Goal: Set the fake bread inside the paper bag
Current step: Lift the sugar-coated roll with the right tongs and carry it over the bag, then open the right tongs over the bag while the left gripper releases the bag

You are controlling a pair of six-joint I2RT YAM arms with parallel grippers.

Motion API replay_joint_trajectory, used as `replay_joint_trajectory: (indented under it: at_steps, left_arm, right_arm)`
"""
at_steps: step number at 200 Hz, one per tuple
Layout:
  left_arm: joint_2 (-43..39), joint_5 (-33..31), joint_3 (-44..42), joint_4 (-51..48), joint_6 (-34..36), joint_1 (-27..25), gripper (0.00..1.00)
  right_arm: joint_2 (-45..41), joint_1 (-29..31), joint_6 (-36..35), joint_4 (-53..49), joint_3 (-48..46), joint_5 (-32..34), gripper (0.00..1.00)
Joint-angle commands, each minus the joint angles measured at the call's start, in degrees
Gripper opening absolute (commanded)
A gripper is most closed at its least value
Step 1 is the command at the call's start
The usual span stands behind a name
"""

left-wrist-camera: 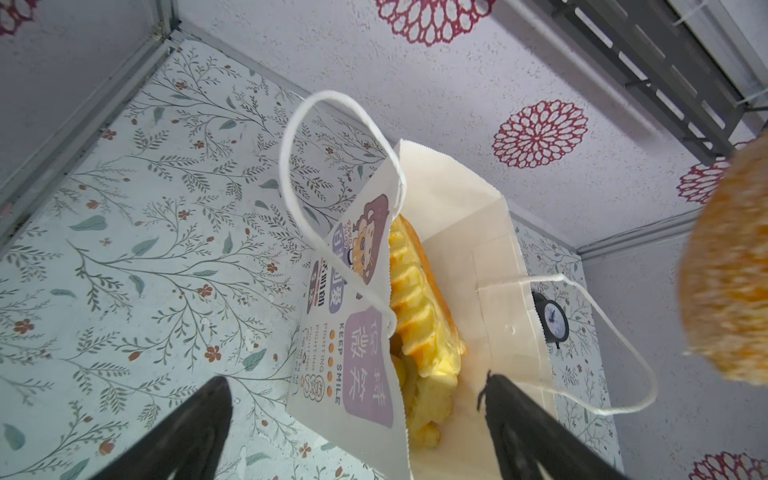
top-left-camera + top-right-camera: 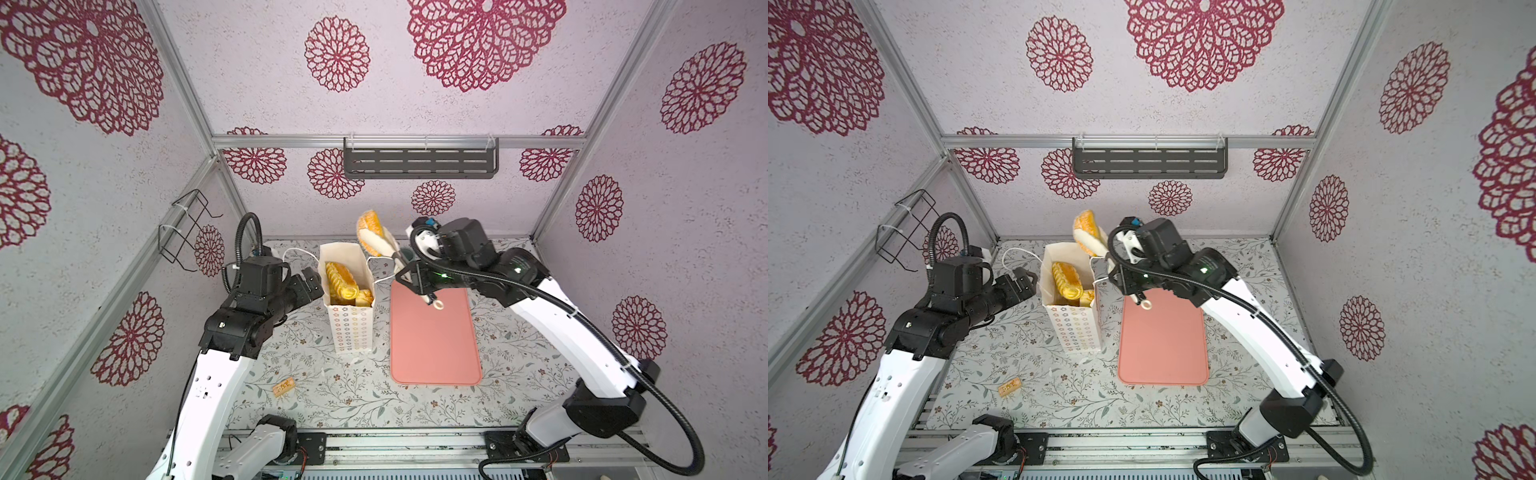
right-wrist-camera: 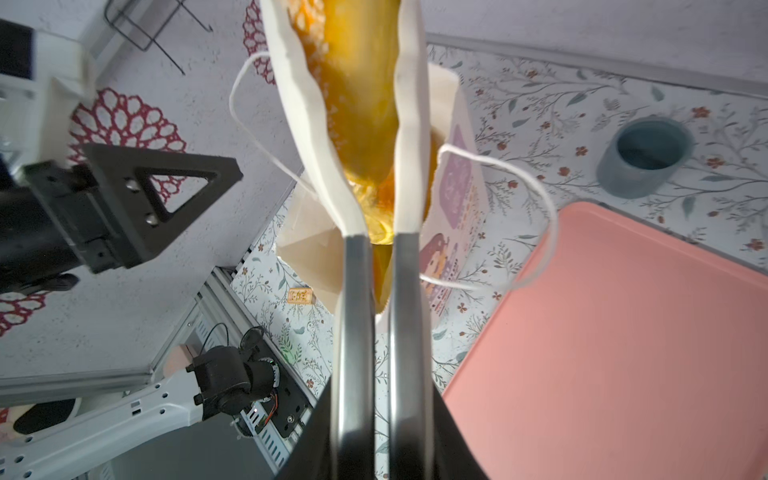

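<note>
The paper bag (image 2: 349, 328) (image 2: 1075, 328) stands upright left of the table's middle, mouth open. Ridged yellow fake bread (image 2: 340, 280) (image 1: 415, 299) lies inside it. My right gripper (image 2: 411, 275) (image 3: 382, 415) is shut on the metal handles of tongs (image 3: 357, 291). The tongs' white tips pinch an orange fake bread (image 2: 370, 222) (image 2: 1086, 222) (image 3: 361, 104) in the air above the bag's far rim. My left gripper (image 2: 309, 282) (image 1: 355, 380) is open and holds nothing. It is just left of the bag, with nothing between its fingers.
A pink tray (image 2: 432, 336) lies right of the bag. A tan cork-like piece (image 2: 284, 387) sits near the front left. A grey-blue cup (image 3: 644, 162) and a small black clock (image 1: 552, 324) stand behind the bag. A wire rack (image 2: 183, 228) hangs on the left wall.
</note>
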Motion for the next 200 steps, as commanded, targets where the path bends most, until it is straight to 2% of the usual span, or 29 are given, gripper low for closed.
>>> replay_joint_trajectory:
  at_steps: [1,20,82,114,146,167,200]
  left_arm:
    - [-2.19,-2.45,-1.23,-2.21,-0.77,1.28,0.97]
    - [-3.94,-2.37,-2.51,-2.71,-0.98,1.98,0.97]
    - [-4.79,-0.45,-4.61,-2.39,-0.83,3.66,0.97]
    - [-4.02,0.51,-4.17,-1.72,-0.55,4.20,0.97]
    - [-4.58,-0.24,-4.46,-1.37,-0.35,4.82,0.97]
    - [-6.01,-1.00,-6.14,-0.20,-0.62,6.00,0.97]
    - [-8.52,-3.15,-10.52,1.95,-2.61,8.67,0.97]
  right_arm:
    - [3.58,1.45,-0.50,-3.95,5.33,5.00,0.29]
    - [5.83,1.45,-0.41,-4.99,6.50,7.32,0.33]
    - [7.45,1.52,-0.87,-3.91,7.80,6.18,0.50]
    - [5.47,1.56,-0.81,-2.76,8.09,7.67,0.48]
    - [-1.04,0.36,-1.04,-2.63,4.97,18.28,0.42]
    - [-10.96,-5.08,0.21,0.88,-5.51,21.71,0.41]
    - [-28.21,-24.53,3.32,6.07,-31.14,18.67,0.43]
